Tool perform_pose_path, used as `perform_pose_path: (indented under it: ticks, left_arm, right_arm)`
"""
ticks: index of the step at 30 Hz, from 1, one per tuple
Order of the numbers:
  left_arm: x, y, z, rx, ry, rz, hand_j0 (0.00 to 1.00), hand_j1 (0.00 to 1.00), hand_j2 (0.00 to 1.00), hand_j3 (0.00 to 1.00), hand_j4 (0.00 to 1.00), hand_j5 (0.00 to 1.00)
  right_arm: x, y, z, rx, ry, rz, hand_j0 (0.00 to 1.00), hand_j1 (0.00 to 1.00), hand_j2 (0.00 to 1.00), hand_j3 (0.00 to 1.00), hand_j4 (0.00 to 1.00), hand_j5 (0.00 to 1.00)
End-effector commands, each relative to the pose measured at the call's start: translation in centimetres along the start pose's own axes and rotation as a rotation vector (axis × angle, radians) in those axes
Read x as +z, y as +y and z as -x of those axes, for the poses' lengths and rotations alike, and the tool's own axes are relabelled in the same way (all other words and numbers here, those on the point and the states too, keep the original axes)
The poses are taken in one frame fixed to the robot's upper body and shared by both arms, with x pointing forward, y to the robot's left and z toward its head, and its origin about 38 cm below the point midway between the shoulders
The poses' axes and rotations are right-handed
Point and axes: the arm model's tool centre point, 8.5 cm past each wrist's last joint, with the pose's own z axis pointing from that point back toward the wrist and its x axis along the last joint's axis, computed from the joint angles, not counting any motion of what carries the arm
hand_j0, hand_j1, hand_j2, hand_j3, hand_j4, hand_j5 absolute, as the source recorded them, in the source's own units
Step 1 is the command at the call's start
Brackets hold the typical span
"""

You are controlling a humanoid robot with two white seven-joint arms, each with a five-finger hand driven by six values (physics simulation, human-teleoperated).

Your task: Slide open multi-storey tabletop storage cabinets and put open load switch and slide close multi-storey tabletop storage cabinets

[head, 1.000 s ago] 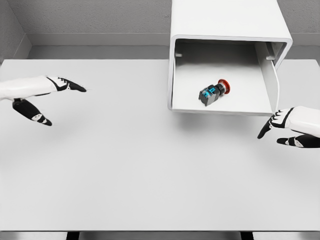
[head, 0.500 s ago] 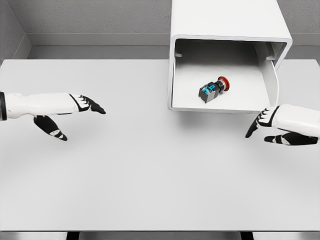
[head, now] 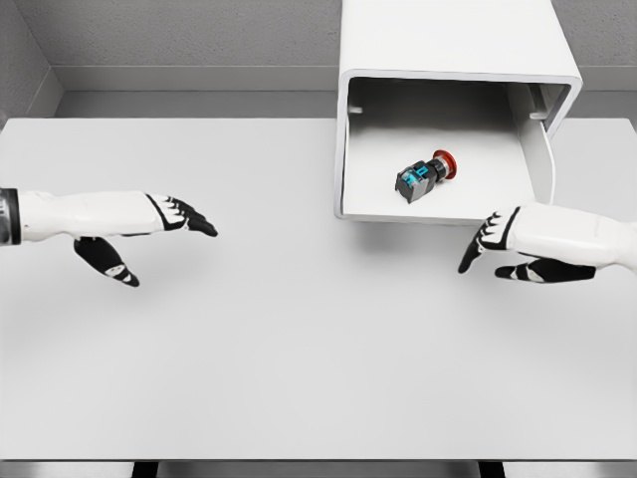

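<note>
A: Where was the switch [head: 425, 175] found?

B: It was seen lying on its side on the floor of the open drawer [head: 378, 204], which was pulled out of the cabinet [head: 448, 40] at about one o'clock on the tabletop [head: 299, 349]. Its red button was pointed toward two o'clock, the dark body with blue markings toward eight.

A: And the hands?

B: Nothing was held. The right hand [head: 498, 244] was placed just outside the drawer's front edge, at about five o'clock from the switch, fingers [head: 476, 249] apart and relaxed. The left hand [head: 149, 234] was kept well apart at nine o'clock, fingers likewise spread.

A: How would the switch be expected to handle?

B: It was judged small, rigid and light, with hard, probably smooth faces, so slipping could be expected. The squarish body would best be pinched across its flat sides; the round button was considered a poor hold, likely to roll or depress.

A: And the drawer?

B: It was judged stiff, with the front lip the likely place for pushing it shut.
</note>
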Motion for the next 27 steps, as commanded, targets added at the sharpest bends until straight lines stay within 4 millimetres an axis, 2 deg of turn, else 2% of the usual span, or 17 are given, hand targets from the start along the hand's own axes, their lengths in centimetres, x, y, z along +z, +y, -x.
perform_pose_path:
  ticks: [1, 2, 4, 13, 21, 23, 27]
  left_arm:
    - [-0.2, -0.1, -0.3, 0.004, -0.011, 0.004, 1.00, 1.00, 1.00, 1.00, 1.00, 1.00]
    - [-0.2, -0.1, -0.3, 0.004, -0.011, 0.004, 1.00, 1.00, 1.00, 1.00, 1.00, 1.00]
    - [-0.2, -0.1, -0.3, 0.004, -0.011, 0.004, 1.00, 1.00, 1.00, 1.00, 1.00, 1.00]
    - [-0.3, -0.2, -0.3, 0.005, -0.012, 0.006, 1.00, 1.00, 1.00, 1.00, 1.00, 1.00]
    - [-0.4, -0.4, -0.5, 0.005, -0.018, 0.012, 1.00, 1.00, 1.00, 1.00, 1.00, 1.00]
    - [-0.4, -0.4, -0.5, 0.005, -0.018, 0.012, 1.00, 1.00, 1.00, 1.00, 1.00, 1.00]
    - [-0.6, -0.5, -0.5, 0.006, -0.022, 0.015, 1.00, 1.00, 1.00, 1.00, 1.00, 1.00]
  right_arm:
    - [-0.2, 0.4, 0.5, -0.022, 0.006, 0.008, 0.62, 0.62, 0.62, 0.62, 0.62, 0.62]
    - [-0.1, 0.2, 0.7, -0.022, 0.011, 0.012, 0.62, 0.62, 0.62, 0.62, 0.62, 0.62]
    - [-1.4, 0.4, 0.6, -0.008, -0.008, -0.001, 0.62, 0.62, 0.62, 0.62, 0.62, 0.62]
    - [-3.3, -0.5, 3.3, -0.026, 0.021, 0.024, 0.63, 0.63, 0.63, 0.63, 0.63, 0.63]
    - [-3.3, -1.7, 5.4, -0.045, 0.064, 0.061, 0.64, 0.64, 0.64, 0.64, 0.64, 0.64]
    - [-3.2, -2.6, 6.0, -0.039, 0.077, 0.080, 0.64, 0.64, 0.64, 0.64, 0.64, 0.64]
    - [-4.0, -2.8, 6.5, -0.049, 0.077, 0.077, 0.64, 0.64, 0.64, 0.64, 0.64, 0.64]
